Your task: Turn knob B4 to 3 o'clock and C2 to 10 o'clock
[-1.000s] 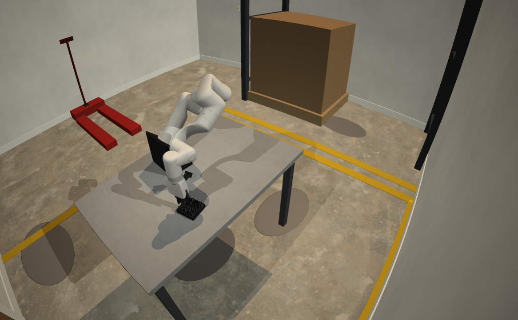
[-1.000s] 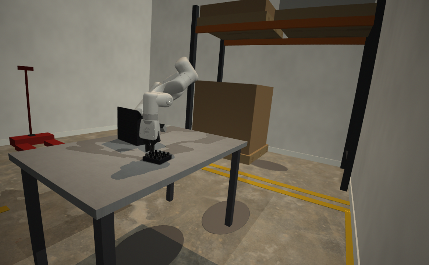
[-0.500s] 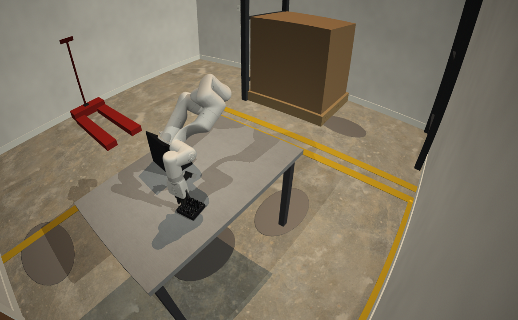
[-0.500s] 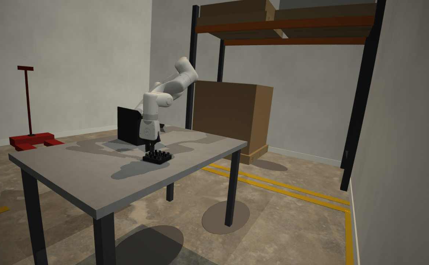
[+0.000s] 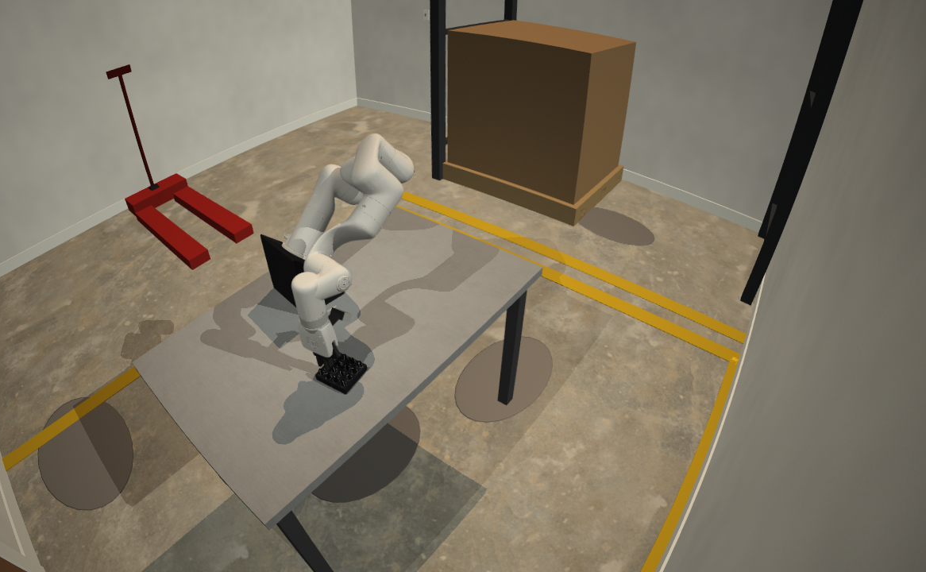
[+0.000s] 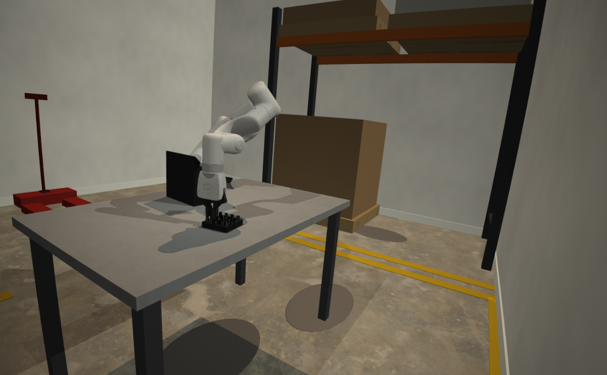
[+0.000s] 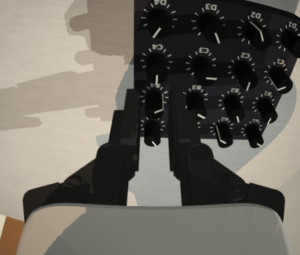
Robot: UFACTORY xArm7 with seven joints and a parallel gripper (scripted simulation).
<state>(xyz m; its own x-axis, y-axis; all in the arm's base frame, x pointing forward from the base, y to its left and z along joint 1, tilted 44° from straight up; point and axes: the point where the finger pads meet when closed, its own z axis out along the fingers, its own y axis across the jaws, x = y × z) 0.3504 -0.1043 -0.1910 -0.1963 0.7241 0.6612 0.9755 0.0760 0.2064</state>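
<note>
The black knob box (image 5: pixel 345 388) (image 6: pixel 214 227) (image 7: pixel 185 42) stands on the table, its names upside down in the wrist view. My gripper (image 5: pixel 329 358) (image 6: pixel 211 215) (image 7: pixel 154 107) is partly open, pointing down, with one finger on each side of knob B4 (image 7: pixel 153 100). A narrow gap shows between each finger and that knob. B4's top line points to about 8 o'clock. Knob C2 (image 7: pixel 245 74) is outside the fingers, its line at about 12 o'clock. Knob A4 (image 7: pixel 152 132) shows between the fingers toward the rear. The right finger hides A3 and part of knob B3 (image 7: pixel 193 100).
Knob C4 (image 7: pixel 156 65) stands just in front of B4, and knob C3 (image 7: pixel 202 67) stands between C4 and C2. The knobs are tall and closely spaced. A black upright panel (image 5: pixel 278 266) (image 6: pixel 182 179) stands on the table (image 5: pixel 217 398) (image 6: pixel 110 251) near the arm's base.
</note>
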